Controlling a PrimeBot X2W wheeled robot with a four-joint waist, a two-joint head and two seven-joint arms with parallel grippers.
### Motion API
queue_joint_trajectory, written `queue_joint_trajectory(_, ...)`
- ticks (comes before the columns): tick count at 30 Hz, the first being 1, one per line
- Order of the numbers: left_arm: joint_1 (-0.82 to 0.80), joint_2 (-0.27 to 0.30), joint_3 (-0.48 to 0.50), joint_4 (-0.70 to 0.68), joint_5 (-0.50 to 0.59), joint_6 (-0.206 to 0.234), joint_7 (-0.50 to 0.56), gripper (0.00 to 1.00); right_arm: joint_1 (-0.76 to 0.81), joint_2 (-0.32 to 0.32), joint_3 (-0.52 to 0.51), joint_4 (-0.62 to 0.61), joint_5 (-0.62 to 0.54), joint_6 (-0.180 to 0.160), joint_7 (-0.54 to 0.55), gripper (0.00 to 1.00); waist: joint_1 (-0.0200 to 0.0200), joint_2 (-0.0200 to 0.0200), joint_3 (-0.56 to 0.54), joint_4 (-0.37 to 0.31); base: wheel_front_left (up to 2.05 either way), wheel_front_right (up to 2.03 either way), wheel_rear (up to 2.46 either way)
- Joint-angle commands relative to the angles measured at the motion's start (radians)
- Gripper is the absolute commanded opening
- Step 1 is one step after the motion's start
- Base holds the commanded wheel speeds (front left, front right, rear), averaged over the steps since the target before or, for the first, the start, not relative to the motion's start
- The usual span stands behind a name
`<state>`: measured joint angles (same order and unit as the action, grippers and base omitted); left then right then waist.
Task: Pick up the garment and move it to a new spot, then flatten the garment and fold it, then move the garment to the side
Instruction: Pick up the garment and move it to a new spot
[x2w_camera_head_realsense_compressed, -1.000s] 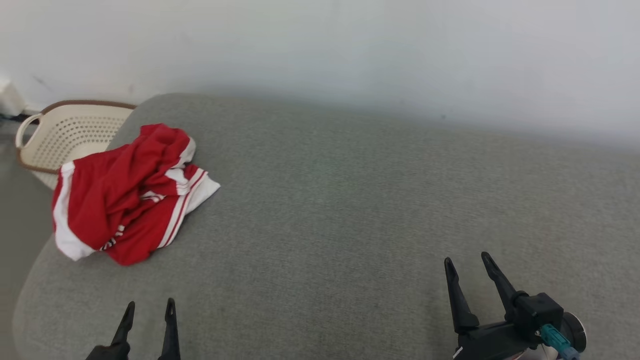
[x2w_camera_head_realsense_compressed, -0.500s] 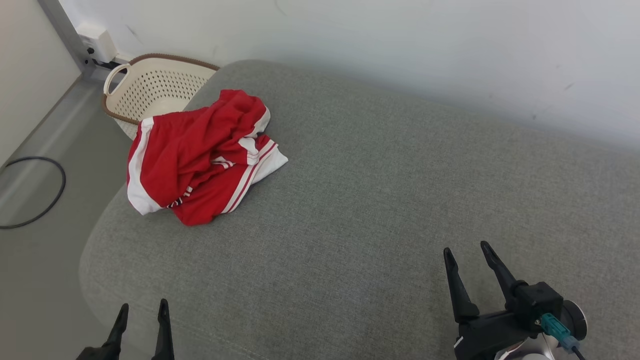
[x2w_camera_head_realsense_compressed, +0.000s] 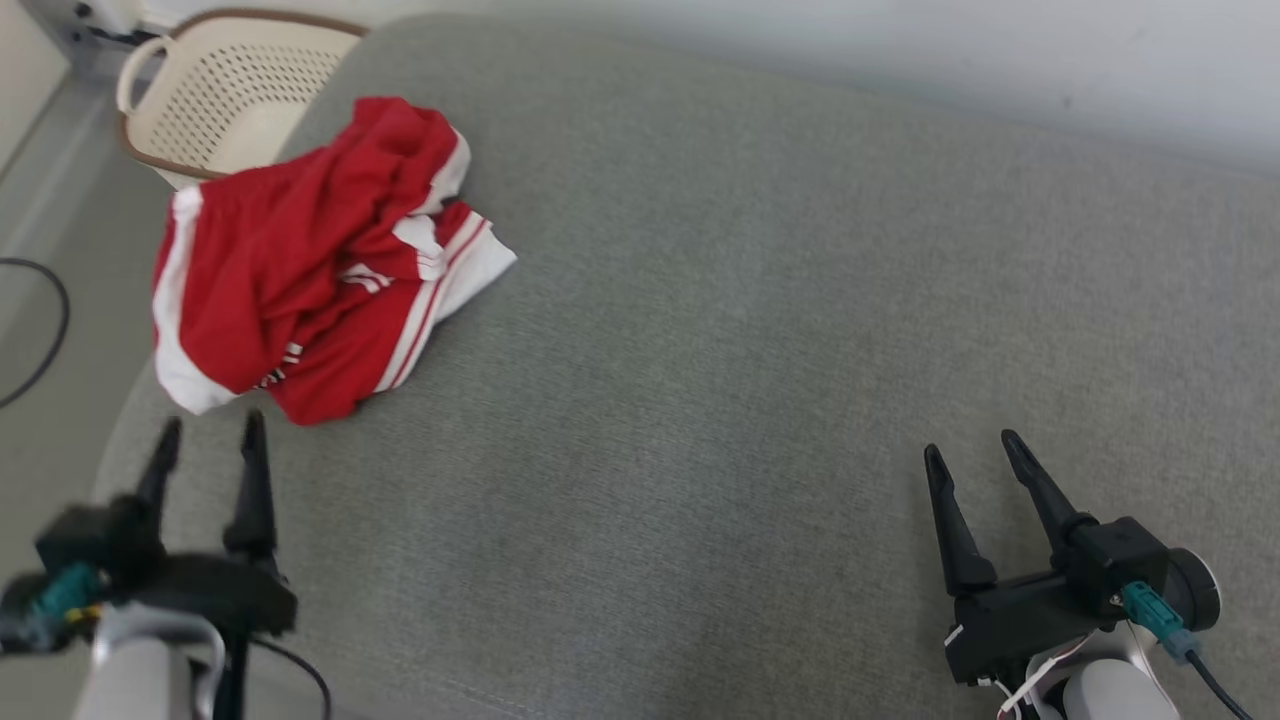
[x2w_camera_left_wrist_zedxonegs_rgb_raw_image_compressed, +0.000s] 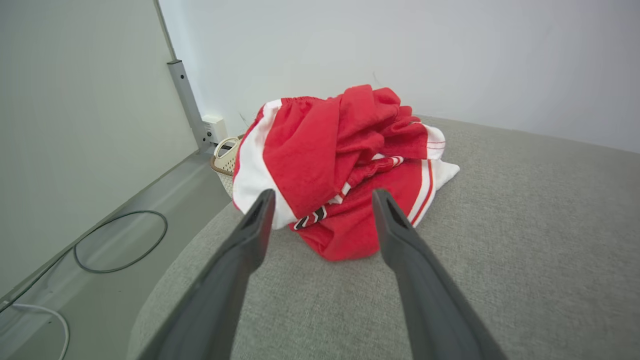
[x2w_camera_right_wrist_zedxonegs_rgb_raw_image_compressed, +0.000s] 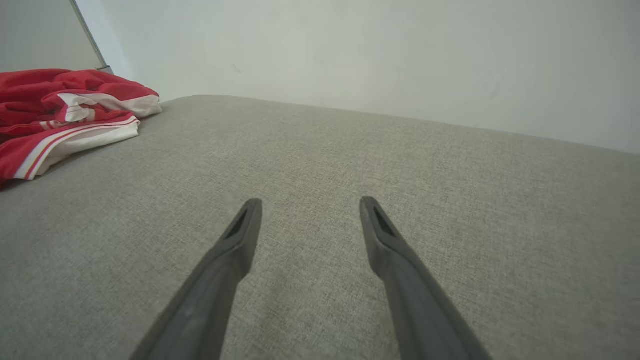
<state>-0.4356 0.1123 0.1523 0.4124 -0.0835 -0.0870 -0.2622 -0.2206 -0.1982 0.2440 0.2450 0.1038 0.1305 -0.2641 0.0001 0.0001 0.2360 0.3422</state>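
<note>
The garment (x2w_camera_head_realsense_compressed: 300, 260) lies crumpled at the cushion's (x2w_camera_head_realsense_compressed: 750, 300) left edge. We hold the left tool (x2w_camera_head_realsense_compressed: 207, 433) open just short of it (right tool (x2w_camera_head_realsense_compressed: 975, 450) open, well apart). A shallow pinch could catch one layer only and drag the rest off the edge.

The garment (x2w_camera_head_realsense_compressed: 300, 260), just ahead of the left gripper (x2w_camera_head_realsense_compressed: 212, 422), is bright red with broad white bands along its edges, thin red and white stripes beside the white hem, and a small dark-and-white chevron print on the fold nearest that gripper's fingertips. Both it and the right gripper (x2w_camera_head_realsense_compressed: 970, 444) have near-black fingers, and a teal connector (x2w_camera_head_realsense_compressed: 1145, 605) sits behind the right one. The cushion (x2w_camera_head_realsense_compressed: 700, 350) under them is heathered grey weave. Beyond the garment from the left gripper, the basket (x2w_camera_head_realsense_compressed: 220, 80) is cream, dotted with holes, with a brown rim. Left of that gripper a black cable (x2w_camera_head_realsense_compressed: 63, 325) lies on grey floor (x2w_camera_head_realsense_compressed: 40, 200).
</note>
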Motion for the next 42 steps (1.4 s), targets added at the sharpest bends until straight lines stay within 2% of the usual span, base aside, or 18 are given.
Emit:
queue_joint_trajectory(1,-0.03,0.021,0.004,0.019,0.002,-0.004,-0.004,1.0,-0.012,-0.009,0.002,-0.002,0.003,0.0,-0.001,1.0,-0.0001,-0.0001,0.06,-0.046,0.0,0.0,0.0)
queue_joint_trajectory(12,-0.312,0.155,0.019,0.256,0.011,-0.022,-0.004,1.0,-0.062,-0.016,0.014,-0.013,0.01,0.0,-0.001,1.0,-0.0001,-0.0001,0.146,-0.129,0.0,0.0,0.0)
queue_joint_trajectory(20,-0.417,0.211,-0.013,0.487,0.008,-0.032,0.011,1.0,-0.066,-0.004,0.016,-0.004,0.019,0.0,0.0,1.0,-0.0001,-0.0001,0.154,-0.18,0.0,0.0,0.0)
queue_joint_trajectory(21,-0.425,0.214,-0.015,0.51,0.004,-0.033,0.011,0.47,-0.067,-0.002,0.016,-0.005,0.02,0.0,0.0,1.0,-0.0001,-0.0001,0.152,-0.185,0.0,0.0,0.0)
queue_joint_trajectory(22,-0.434,0.219,-0.018,0.525,0.003,-0.034,0.008,0.03,-0.069,0.001,0.013,-0.007,0.021,0.0,0.0,1.0,-0.0001,-0.0001,0.149,-0.191,0.0,0.0,0.0)
queue_joint_trajectory(23,-0.442,0.221,-0.021,0.542,0.0,-0.036,0.007,0.0,-0.069,0.004,0.011,-0.007,0.022,0.0,0.0,1.0,-0.0001,-0.0001,0.146,-0.194,0.0,0.0,0.0)
queue_joint_trajectory(26,-0.464,0.231,-0.026,0.571,-0.009,-0.039,0.003,0.0,-0.062,0.014,0.01,-0.007,0.024,0.0,0.0,1.0,-0.0001,-0.0001,0.127,-0.202,0.0,0.0,0.0)
queue_joint_trajectory(30,-0.503,0.248,-0.053,0.539,-0.006,-0.04,-0.004,0.0,-0.049,0.026,0.005,-0.002,0.032,0.0,-0.001,1.0,-0.0001,-0.0001,0.096,-0.208,0.0,0.0,0.0)
queue_joint_trajectory(38,-0.55,0.246,-0.069,0.342,-0.026,-0.042,-0.004,0.0,-0.029,0.055,0.0,0.0,0.036,0.0,-0.001,1.0,-0.0001,-0.0001,0.054,-0.221,0.0,0.0,0.0)
queue_joint_trajectory(39,-0.556,0.234,-0.094,0.289,-0.023,-0.042,-0.004,0.0,-0.029,0.061,-0.001,0.0,0.038,0.0,-0.001,1.0,-0.0001,-0.0001,0.046,-0.229,0.0,0.0,0.0)
queue_joint_trajectory(42,-0.561,0.223,-0.122,0.244,-0.033,-0.043,-0.004,0.0,-0.024,0.068,-0.004,0.002,0.041,0.0,-0.001,1.0,-0.0001,-0.0001,0.038,-0.24,0.0,0.0,0.0)
